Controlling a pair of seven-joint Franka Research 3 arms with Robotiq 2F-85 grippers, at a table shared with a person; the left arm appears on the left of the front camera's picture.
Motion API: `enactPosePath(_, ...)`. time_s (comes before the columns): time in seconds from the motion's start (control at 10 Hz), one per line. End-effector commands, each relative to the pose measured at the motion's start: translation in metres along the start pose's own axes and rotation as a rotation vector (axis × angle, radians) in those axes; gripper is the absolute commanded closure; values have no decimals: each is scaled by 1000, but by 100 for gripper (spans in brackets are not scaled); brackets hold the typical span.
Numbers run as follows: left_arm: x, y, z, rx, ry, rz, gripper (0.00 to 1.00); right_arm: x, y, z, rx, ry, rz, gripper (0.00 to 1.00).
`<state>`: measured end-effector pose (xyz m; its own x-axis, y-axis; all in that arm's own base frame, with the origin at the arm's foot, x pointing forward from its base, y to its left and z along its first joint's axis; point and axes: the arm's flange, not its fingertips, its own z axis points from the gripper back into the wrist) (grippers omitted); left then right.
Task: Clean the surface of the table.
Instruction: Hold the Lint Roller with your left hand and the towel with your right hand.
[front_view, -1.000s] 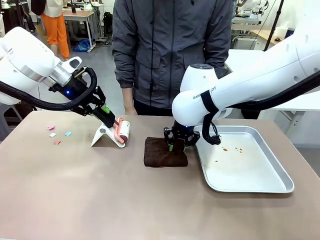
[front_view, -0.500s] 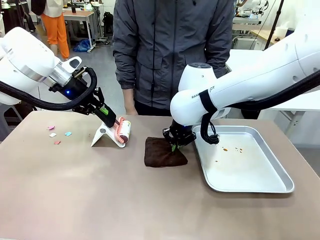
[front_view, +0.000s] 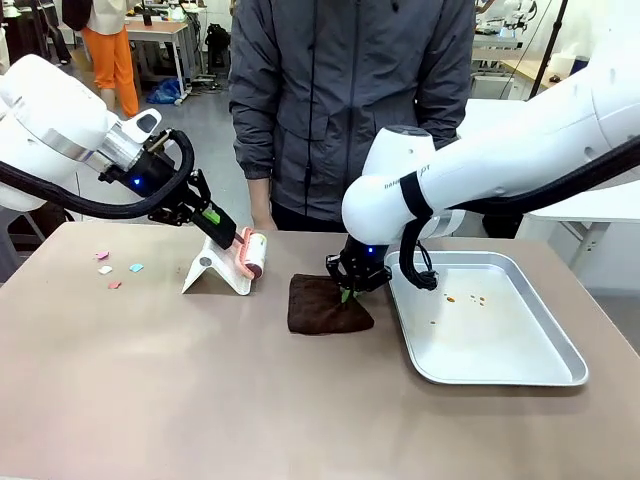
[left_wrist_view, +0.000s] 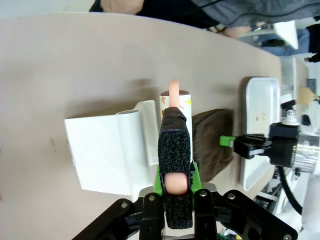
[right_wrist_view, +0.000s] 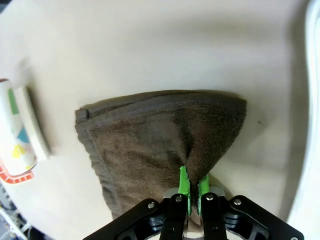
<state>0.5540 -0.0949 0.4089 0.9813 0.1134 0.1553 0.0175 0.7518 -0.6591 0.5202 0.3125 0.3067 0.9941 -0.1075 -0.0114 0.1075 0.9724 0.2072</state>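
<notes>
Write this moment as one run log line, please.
left gripper: shut on lint roller handle | right gripper: shut on brown cloth | paper scraps: on table

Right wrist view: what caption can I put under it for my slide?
The right pincer pinches a fold of the brown cloth on the table, lint roller off to one side.

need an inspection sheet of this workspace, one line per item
surface: brownish matte table, no spills seen
job's things: brown cloth lies beside the silver tray; lint roller at its white stand
clutter: coloured paper scraps far left; brown crumbs in the tray
grippers: left gripper shut on the lint roller's handle; right gripper shut on a fold of the cloth
cables: black cable loops at both wrists, the right one low over the tray's edge
surroundings: person in grey jacket at the far edge
</notes>
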Motion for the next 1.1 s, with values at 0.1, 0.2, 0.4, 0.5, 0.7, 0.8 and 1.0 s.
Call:
enactPosePath(0.1,-16,-3,19,-164,0,46,100,-1,-48,26,411,91,-27,100)
enactPosePath(0.2,-18,-4,27,-198,-22,83,100,1,-62,32,542,135,-7,100)
enactPosePath(0.4,-27,4,56,-310,77,152,100,-8,-88,45,732,233,-17,100)
enactPosePath(0.5,-36,13,76,-336,82,142,100,-22,-98,55,801,289,43,100)
enactPosePath(0.7,-66,33,127,-441,88,82,100,-56,-118,83,877,313,1,100)
enactPosePath(0.8,-82,42,157,-513,95,15,100,-72,-126,102,942,312,-53,100)
enactPosePath(1.0,-103,56,188,-598,64,-22,100,-109,-145,123,1070,325,-52,100)
